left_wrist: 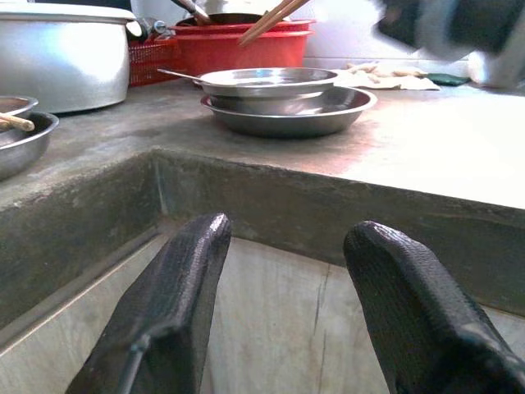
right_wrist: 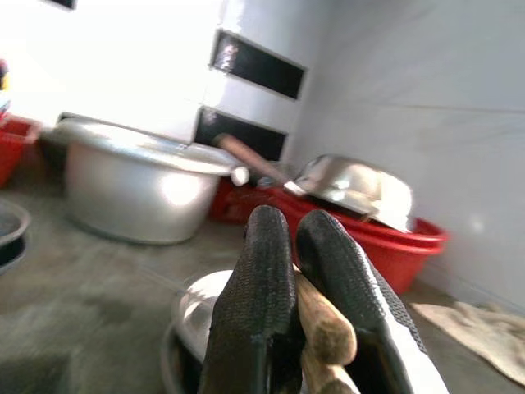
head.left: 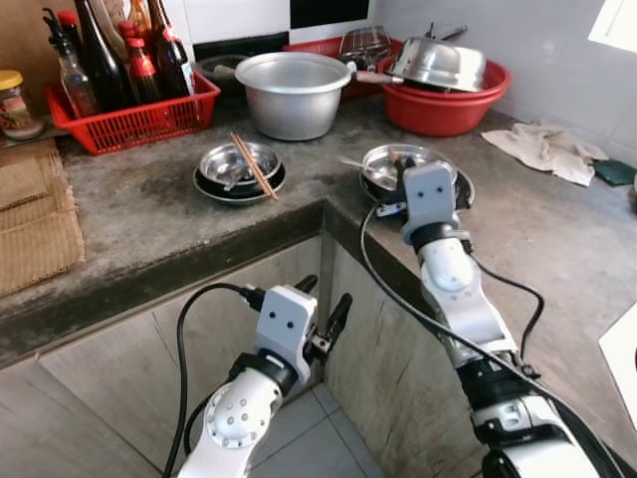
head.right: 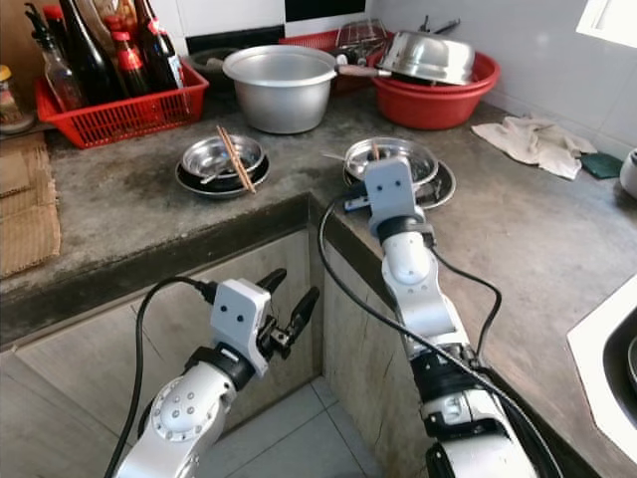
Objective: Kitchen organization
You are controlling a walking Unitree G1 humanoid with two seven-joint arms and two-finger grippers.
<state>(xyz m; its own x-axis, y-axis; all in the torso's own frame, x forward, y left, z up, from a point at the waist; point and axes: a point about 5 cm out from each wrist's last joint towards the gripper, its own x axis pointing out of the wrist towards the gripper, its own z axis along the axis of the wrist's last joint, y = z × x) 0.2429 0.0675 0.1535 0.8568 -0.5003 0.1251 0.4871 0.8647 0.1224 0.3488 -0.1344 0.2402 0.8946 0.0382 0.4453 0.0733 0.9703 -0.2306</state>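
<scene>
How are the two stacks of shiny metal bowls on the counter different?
The left stack of steel bowls has wooden chopsticks lying across its top; the right stack of steel bowls has none lying across it. The right gripper is above the right stack, shut on two wooden chopsticks; nothing hovers over the left stack. Both sit on the grey stone counter.

Right arm (head.right: 413, 289) over stacked steel bowls (head.right: 430, 171) beside red basin (head.right: 438, 100).

bright daylight from the right, glare on wall tiles; right wrist view soft, blurred
</scene>
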